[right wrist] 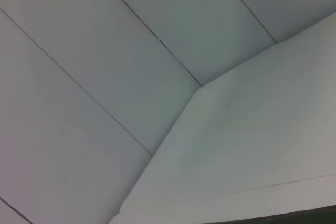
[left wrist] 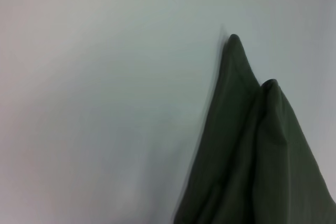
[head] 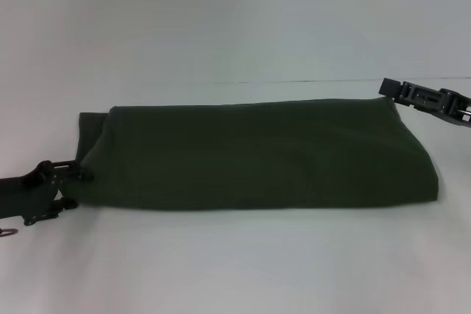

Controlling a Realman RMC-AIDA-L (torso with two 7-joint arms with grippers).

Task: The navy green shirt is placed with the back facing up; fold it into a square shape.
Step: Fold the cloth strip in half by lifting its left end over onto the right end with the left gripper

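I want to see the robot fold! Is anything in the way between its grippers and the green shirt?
Nothing visible is. The left gripper is already at the navy green shirt's left end, and the right gripper hovers by its far right corner, with only bare table around.

One shirt lies folded on one white table. Two grippers flank it: the left gripper and the right gripper.

Bare table before folded navy green shirt; passage open.
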